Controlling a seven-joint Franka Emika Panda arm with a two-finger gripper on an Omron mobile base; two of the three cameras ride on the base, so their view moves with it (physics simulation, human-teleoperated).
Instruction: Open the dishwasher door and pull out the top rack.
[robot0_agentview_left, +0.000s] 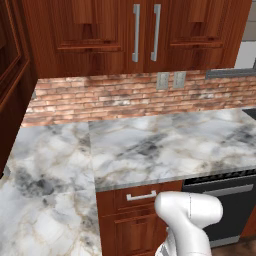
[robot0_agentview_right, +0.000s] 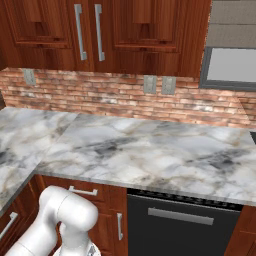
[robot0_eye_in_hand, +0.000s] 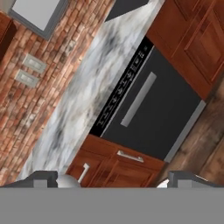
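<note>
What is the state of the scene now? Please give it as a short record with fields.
dishwasher door: black panel under the marble countertop, shut
door handle: grey horizontal bar, nothing touching it
top rack: hidden behind the shut door
gripper: open, holding nothing, apart from the door and pointed toward it
beside the door: wooden drawer front with small silver handle, to its left
task progress: door not yet opened

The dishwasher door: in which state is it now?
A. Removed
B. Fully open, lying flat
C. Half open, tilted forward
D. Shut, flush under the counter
D: the dishwasher door stands upright and closed below the marble counter, with its bar handle facing out and no rack visible.
</note>
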